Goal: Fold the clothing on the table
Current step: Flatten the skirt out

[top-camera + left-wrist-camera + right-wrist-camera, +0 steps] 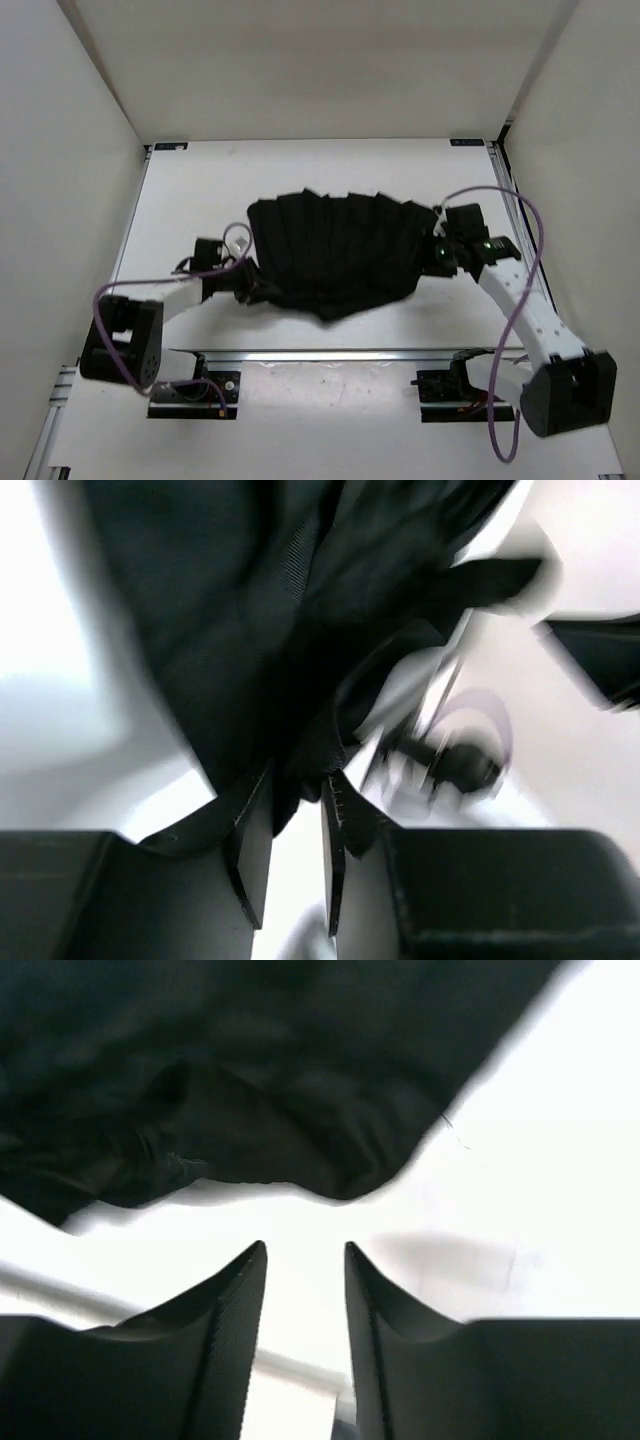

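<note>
The pleated skirt (335, 250) lay centred on the bench (330, 170), long axis left-right, right end just beyond the parted, empty right jaws, left end brushing the narrowly parted left jaws.

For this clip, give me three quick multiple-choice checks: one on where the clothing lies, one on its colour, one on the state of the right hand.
1. Where does the clothing lie?
A. around the middle of the table
B. draped over the far rail
C. on the right arm's base

2. What colour is the clothing?
A. white
B. black
C. red

3. The right hand is:
A. shut on the clothing
B. open, nothing between its fingers
C. out of every view

Answers:
1 A, the top view shows it spread mid-table.
2 B, it is dark against the white top.
3 B, the right wrist view shows white table between the parted fingers, with the fabric ahead of them.
</note>
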Controlling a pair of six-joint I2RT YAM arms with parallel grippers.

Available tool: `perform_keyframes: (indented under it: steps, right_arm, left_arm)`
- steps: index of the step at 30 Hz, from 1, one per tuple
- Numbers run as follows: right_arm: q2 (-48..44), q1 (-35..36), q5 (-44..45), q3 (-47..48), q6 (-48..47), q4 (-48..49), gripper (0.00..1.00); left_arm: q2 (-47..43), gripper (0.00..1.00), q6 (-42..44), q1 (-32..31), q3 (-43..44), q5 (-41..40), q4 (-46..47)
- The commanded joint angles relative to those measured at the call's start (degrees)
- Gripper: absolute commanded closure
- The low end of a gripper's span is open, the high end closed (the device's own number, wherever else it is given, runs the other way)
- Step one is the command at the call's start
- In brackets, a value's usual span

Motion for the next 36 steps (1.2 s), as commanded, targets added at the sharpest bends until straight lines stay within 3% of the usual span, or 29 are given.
perform_keyframes:
  steps: [1,4,7,12,15,20,22,25,26,27,28,29,30,33,35,36]
  right_arm:
    - [-13.1,0.2,-2.4,-2.0,9.5,-8.6,0.52]
    - [-14.5,-1.9,-2.6,-1.3,8.2,-8.1,0.51]
    - [-7.7,-5.5,-7.5,0.3,5.5,-4.4,0.54]
    - [2.2,0.8,-6.5,3.3,6.7,3.7,0.56]
    - [7.9,2.9,-8.9,4.7,7.4,7.1,0.59]
    - [15.5,6.1,-10.6,8.5,7.3,8.3,0.74]
    - [17.5,7.9,-10.4,9.9,7.2,8.0,0.74]
    - [19.5,8.2,-10.0,13.9,6.5,7.5,0.72]
    - [20.7,8.1,-9.9,14.7,5.8,6.9,0.72]
    - [21.0,8.2,-9.9,16.2,5.3,6.3,0.72]
    - [22.1,8.4,-9.7,17.3,5.0,6.1,0.71]
    - [23.6,8.8,-9.9,17.8,5.3,5.3,0.72]
    - [24.6,9.0,-10.4,19.0,5.0,4.4,0.72]
    - [27.1,11.7,-9.2,20.0,4.3,1.8,0.76]
    - [28.1,13.9,-8.6,20.0,4.5,-0.1,0.8]
    - [28.5,15.3,-8.2,19.3,4.9,-4.1,0.89]
  left_arm:
    - [-13.8,0.63,-3.2,-3.9,-5.2,2.7,0.1]
    - [-16.2,0.65,-4.4,-2.1,-5.0,3.5,0.6]
    - [-12.7,0.65,-5.5,-0.6,-1.1,5.0,3.9]
    - [-10.4,0.61,-6.6,-0.9,5.7,8.2,7.1]
    - [-11.9,0.58,-8.5,-1.6,3.4,9.0,9.0]
    - [-14.1,0.58,-16.1,-2.5,-3.9,12.3,19.5]
    - [-14.7,0.55,-17.7,-3.1,-5.0,12.7,21.2]
    - [-15.5,0.53,-13.6,-3.4,-4.6,12.6,14.2]
    - [-16.2,0.52,-11.3,-3.3,-2.8,9.4,10.9]
    - [-16.7,0.55,-4.6,-3.2,0.2,6.5,1.0]
    - [-16.3,0.58,2.2,-3.2,4.0,-0.9,-10.3]
    - [-15.7,0.59,5.4,-3.8,6.4,-10.8,-14.5]
    - [-15.0,0.59,10.3,-4.6,10.6,-15.3,-21.3]
    - [-12.8,0.64,17.8,-6.6,18.1,-36.3,-28.7]
    - [-11.2,0.72,20.9,-7.7,20.3,-43.2,-30.8]
    - [-8.8,0.89,24.5,-9.8,20.1,-49.2,-33.2]
